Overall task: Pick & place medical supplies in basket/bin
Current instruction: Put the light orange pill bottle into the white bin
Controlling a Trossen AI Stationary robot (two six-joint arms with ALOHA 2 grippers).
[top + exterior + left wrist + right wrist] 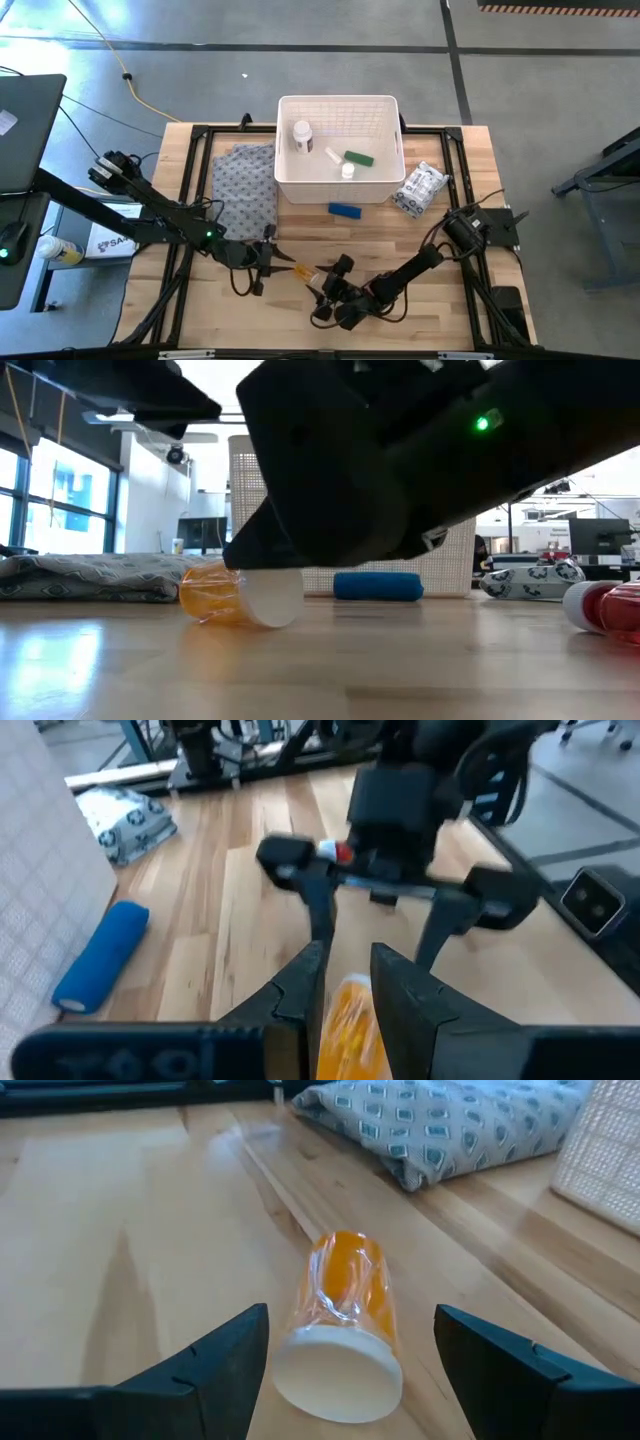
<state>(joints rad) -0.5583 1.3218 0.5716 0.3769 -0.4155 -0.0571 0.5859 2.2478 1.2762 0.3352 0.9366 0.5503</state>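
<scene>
An orange bottle with a white cap (343, 1325) lies on its side on the table, cap toward my right gripper; it also shows in the high view (300, 269) and the low view (240, 595). My right gripper (350, 1370) is open, its fingers wide apart on either side of the cap end, clear of it. My left gripper (348, 982) stands high over the bottle's other end with a narrow gap between its fingers, the orange bottle (350, 1025) showing through. The white basket (290, 180) holds a white pill bottle (302, 135), a green tube (358, 158) and a small vial (347, 170). My left gripper is high over the orange bottle's base end (352, 1005), coming level from the table's left. Its fingers do not touch the bottle. The bottle lies on its side on the table.
A blue block (344, 210) lies just in front of the basket, a white-clear packet (420, 188) to its right. The grey patterned cloth (245, 185) lies left of the basket. A red white-capped bottle (610, 605) lies near my right gripper.
</scene>
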